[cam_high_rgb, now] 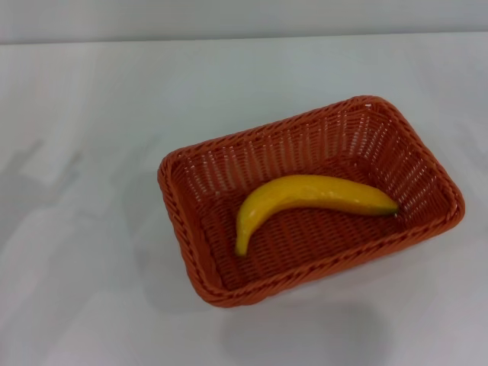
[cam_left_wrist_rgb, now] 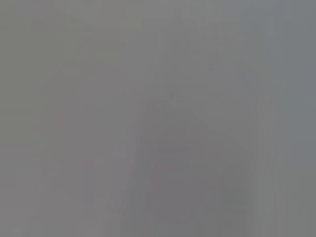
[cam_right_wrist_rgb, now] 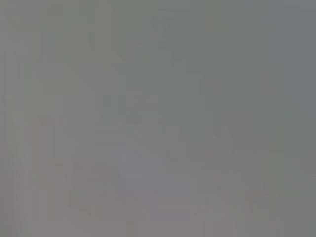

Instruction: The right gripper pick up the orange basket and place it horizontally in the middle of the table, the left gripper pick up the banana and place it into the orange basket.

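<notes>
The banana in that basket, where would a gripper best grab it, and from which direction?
Probably around the thick middle of the banana, coming straight down from above. It lies flat on the floor of the orange basket, whose raised walls block any sideways approach. The fingers would close across its narrow width, where the curve is gentlest. No gripper shows in any view.

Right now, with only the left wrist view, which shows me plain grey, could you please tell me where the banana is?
Observer: In the head view, the banana lies inside the orange basket, on its floor.
Operator: Thank you. Is the basket sitting properly?
Observer: It stands open side up on the white table, its long side running roughly left to right, slightly turned.
Operator: And are the grippers nearby?
Observer: Neither the left gripper nor the right gripper shows in any view.
</notes>
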### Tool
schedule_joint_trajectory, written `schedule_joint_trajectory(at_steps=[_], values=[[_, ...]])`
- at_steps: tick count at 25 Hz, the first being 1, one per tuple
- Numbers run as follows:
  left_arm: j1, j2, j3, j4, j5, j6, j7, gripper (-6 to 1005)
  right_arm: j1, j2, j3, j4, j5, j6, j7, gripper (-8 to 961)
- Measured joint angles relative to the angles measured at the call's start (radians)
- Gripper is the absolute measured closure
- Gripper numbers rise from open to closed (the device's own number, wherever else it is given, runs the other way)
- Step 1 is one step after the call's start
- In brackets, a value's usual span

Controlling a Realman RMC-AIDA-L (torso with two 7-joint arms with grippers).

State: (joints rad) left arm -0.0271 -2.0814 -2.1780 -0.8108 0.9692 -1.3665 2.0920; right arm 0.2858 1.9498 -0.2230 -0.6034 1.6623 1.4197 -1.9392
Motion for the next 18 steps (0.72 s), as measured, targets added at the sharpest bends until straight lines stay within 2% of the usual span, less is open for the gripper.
schedule_joint_trajectory(at_steps=[5, 13, 18], values=[[-0.001, 0.000, -0.033, 0.060, -0.031, -0.009, 0.054, 246, 0.000, 0.004, 0.002, 0.032, 0.015, 0.009, -0.021, 209], [-0.007, 0.002, -0.040, 0.113, -0.111, -0.020, 0.103, 256, -0.008, 0.040, 0.005, 0.034, 0.038, 0.034, -0.044, 208], [-0.007, 0.002, -0.040, 0.115, -0.112, -0.024, 0.105, 263, -0.012, 0.047, 0.005, 0.034, 0.040, 0.039, -0.055, 208]])
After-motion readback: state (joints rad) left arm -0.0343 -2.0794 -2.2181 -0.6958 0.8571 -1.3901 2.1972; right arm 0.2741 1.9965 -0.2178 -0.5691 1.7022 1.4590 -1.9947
